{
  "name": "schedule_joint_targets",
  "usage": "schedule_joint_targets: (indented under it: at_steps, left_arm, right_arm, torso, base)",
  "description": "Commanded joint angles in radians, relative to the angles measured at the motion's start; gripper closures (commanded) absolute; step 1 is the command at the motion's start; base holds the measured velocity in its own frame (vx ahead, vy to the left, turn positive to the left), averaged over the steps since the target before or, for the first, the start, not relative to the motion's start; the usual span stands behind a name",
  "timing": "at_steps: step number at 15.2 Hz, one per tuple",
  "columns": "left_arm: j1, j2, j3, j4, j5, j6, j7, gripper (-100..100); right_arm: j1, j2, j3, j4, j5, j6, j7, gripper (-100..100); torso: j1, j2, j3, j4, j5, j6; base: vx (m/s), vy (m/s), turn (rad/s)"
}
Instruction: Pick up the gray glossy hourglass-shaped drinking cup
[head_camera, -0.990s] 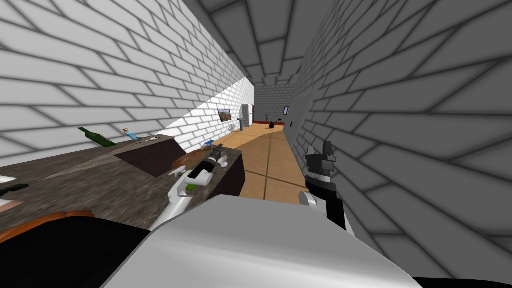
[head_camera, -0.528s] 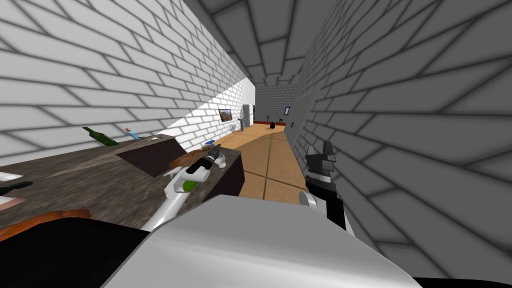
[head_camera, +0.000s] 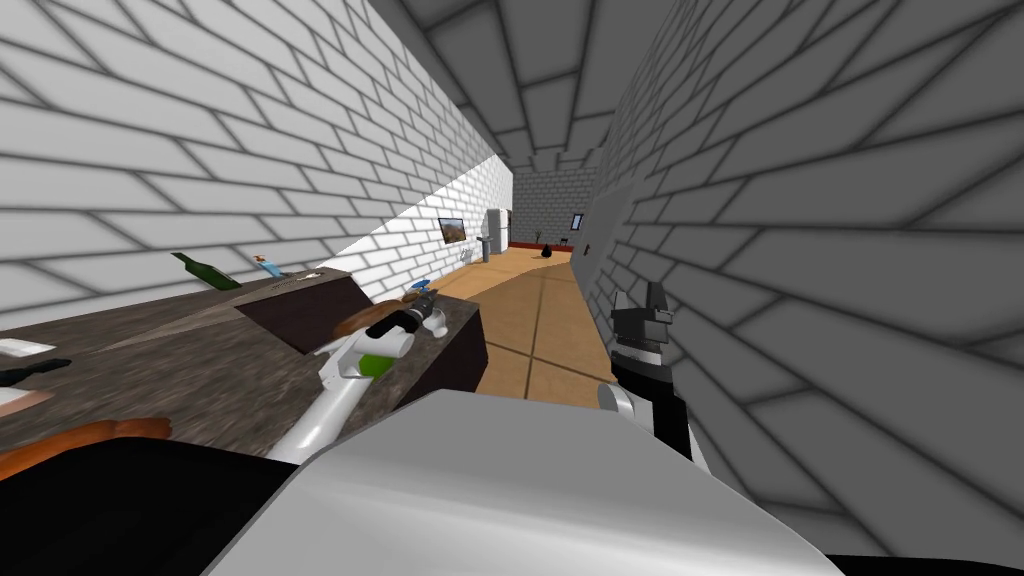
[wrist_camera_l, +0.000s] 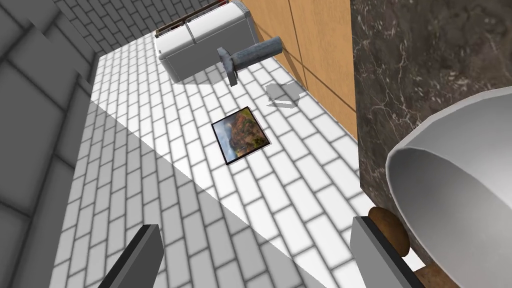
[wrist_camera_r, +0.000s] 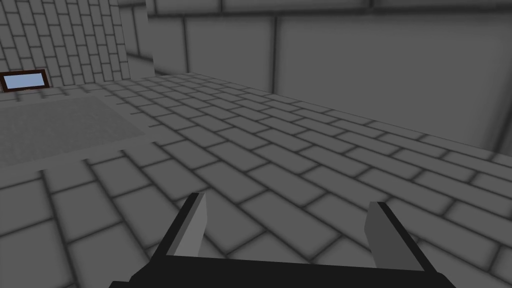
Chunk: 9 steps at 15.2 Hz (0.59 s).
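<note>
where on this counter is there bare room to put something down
Bare: the counter stretch between the dark inset and the black item at the left. Crowded: the far end, where the grey cup and a brown lump sit beside the open left claw.

The cup (wrist_camera_l: 460, 195) is pale glossy grey, nearly white at its rim. The bench (wrist_camera_l: 425, 60) top is dark brown, veined with pale threads like marble. Beside the cup a round brown thing (wrist_camera_l: 389, 234), possibly wood, looks speckled. One wall (wrist_camera_l: 165, 165) is white brick with grey joints; the opposite wall (head_camera: 850, 250) is grey brick with darker joints. The floor (head_camera: 540, 320) is tan. A bottle (head_camera: 205, 272) is dark green. The black-framed picture (wrist_camera_l: 241, 134) shows rust and green tones.
</note>
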Motion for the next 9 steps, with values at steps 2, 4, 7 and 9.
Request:
schedule_joint_targets:
  at_steps: [2, 4, 7, 9]
  left_arm:
    - [-0.019, 0.036, 0.025, 0.018, 0.040, 0.066, -0.018, -100]
    - [-0.019, 0.036, 0.025, 0.018, 0.040, 0.101, -0.018, -100]
    - [-0.032, 0.063, 0.046, 0.029, 0.073, 0.154, -0.033, -100]
    - [-0.032, 0.063, 0.046, 0.029, 0.073, 0.178, -0.033, -100]
  right_arm:
    - [0.000, 0.000, 0.000, 0.000, 0.000, 0.000, 0.000, 0]
    - [0.000, 0.000, 0.000, 0.000, 0.000, 0.000, 0.000, 0]
    - [0.000, 0.000, 0.000, 0.000, 0.000, 0.000, 0.000, 0]
    - [0.000, 0.000, 0.000, 0.000, 0.000, 0.000, 0.000, 0]
  torso:
    - [0.001, 0.001, 0.000, 0.000, 0.000, 0.000]
    - [0.001, 0.000, 0.000, 0.000, 0.000, 0.000]
    - [0.002, 0.001, 0.001, 0.000, 0.000, 0.000]
    - [0.001, 0.001, 0.000, 0.000, 0.000, 0.000]
  base:
    - [0.035, -0.042, 0.020]
    - [0.051, -0.052, 0.036]
    - [0.031, -0.044, 0.028]
    - [0.034, -0.039, 0.012]
